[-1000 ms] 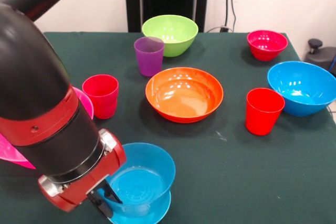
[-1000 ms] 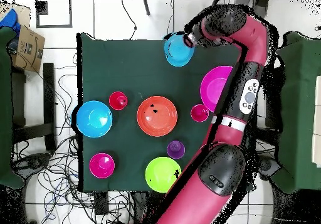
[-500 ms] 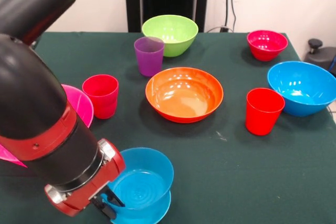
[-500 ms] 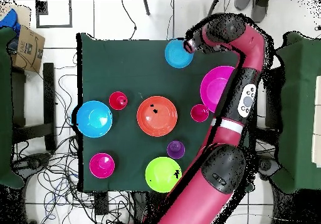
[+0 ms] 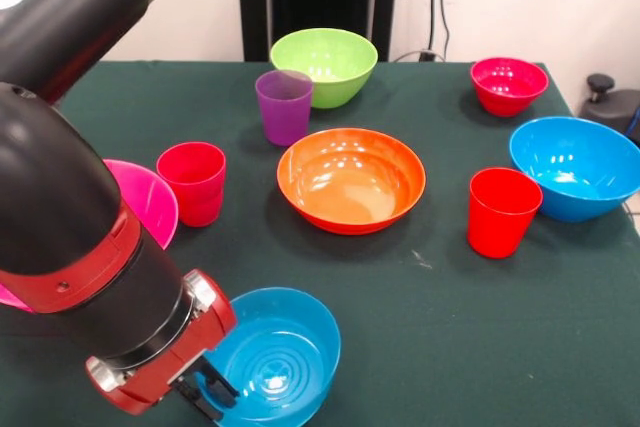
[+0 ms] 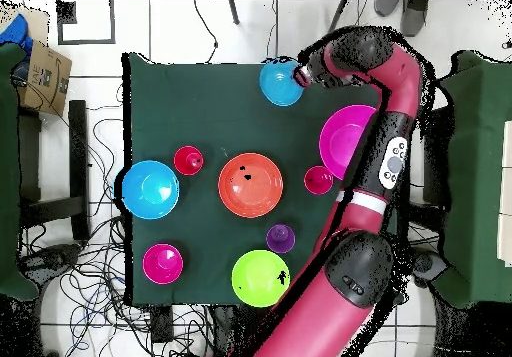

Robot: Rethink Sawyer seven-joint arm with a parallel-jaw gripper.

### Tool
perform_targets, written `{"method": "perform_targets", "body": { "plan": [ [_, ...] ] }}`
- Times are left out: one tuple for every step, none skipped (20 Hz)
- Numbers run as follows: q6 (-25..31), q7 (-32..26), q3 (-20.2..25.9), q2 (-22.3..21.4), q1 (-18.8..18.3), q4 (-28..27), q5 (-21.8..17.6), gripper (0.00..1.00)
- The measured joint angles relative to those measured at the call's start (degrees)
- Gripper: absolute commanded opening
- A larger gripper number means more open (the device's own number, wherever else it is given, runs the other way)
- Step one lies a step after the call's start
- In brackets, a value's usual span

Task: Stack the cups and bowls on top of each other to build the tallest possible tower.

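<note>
My gripper (image 5: 205,392) is at the table's near left corner, shut on the rim of a small blue bowl (image 5: 275,367). The bowl sits low, and the second small blue bowl beneath it is hidden. In the overhead view the gripper (image 6: 301,73) is beside that bowl (image 6: 281,82). The orange bowl (image 5: 350,179) is at the table's middle. The purple cup (image 5: 284,105) stands behind it. One red cup (image 5: 192,182) is at the left and another red cup (image 5: 502,211) at the right.
The lime green bowl (image 5: 323,65) is at the back. The small red-magenta bowl (image 5: 508,84) is at the back right and the large blue bowl (image 5: 577,167) at the right edge. The large pink bowl (image 5: 145,202) lies at the left, partly behind my arm.
The gripper has lowered the small blue bowl onto the second blue bowl, whose rim no longer shows beneath it. The other pieces have not moved.
</note>
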Motion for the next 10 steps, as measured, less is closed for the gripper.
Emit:
{"method": "perform_targets", "body": {
  "plan": [
    [-0.2,0.0,0.0,0.1,-0.2,0.0,0.1,0.0],
    [-0.2,0.0,0.0,0.1,-0.2,0.0,0.2,0.0],
    [-0.3,0.0,0.0,0.2,-0.2,0.0,0.3,0.0],
    [-0.4,0.0,0.0,0.2,-0.3,0.0,0.5,0.0],
    [-0.5,0.0,0.0,0.3,-0.3,0.0,0.6,0.0],
    [-0.7,0.0,0.0,0.3,-0.3,0.0,0.9,0.0],
    [-0.8,0.0,0.0,0.4,-0.3,0.0,1.1,0.0],
    [-1.1,0.0,0.0,0.5,-0.4,0.0,1.4,0.0],
    [-1.2,0.0,0.0,0.5,-0.4,0.0,1.5,0.0],
    [-1.5,0.0,0.0,0.5,-0.4,0.0,1.6,0.0]
  ]
}}
